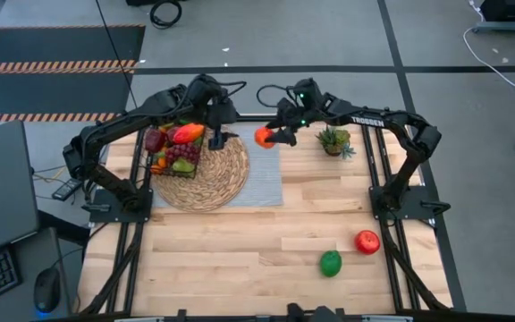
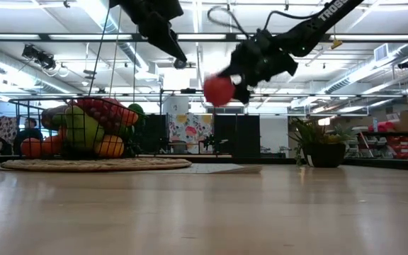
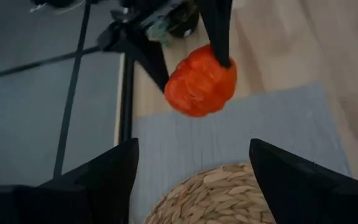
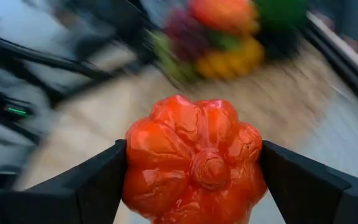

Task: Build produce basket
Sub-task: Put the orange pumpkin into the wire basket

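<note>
The black wire basket [image 1: 175, 150] stands on the far left part of a round straw mat [image 1: 206, 179], heaped with produce [image 2: 91, 127]. A lumpy red-orange fruit [image 1: 263, 136] hangs in the air right of the basket, over a grey cloth [image 1: 265, 183], with my right gripper [image 4: 194, 171] shut on it. My left gripper [image 1: 218, 139] hovers open over the mat's far edge, beside the basket, with nothing between its fingers [image 3: 114, 177]. In the left wrist view the fruit [image 3: 201, 87] shows just ahead of those fingers. My right gripper pinches the red-orange fruit between its two fingers, one on each of two opposite sides [image 4: 135, 168]. The fingers come from the table's right side, nearly level and slanting a little down. The fruit is lifted clear, well above the cloth [image 2: 219, 90].
A spiky potted plant [image 1: 334, 140] stands at the far right, close in front of my right forearm. A green fruit [image 1: 331, 263] and a red apple [image 1: 367, 241] lie on the near right of the wooden table. The left arm's links pass over the basket.
</note>
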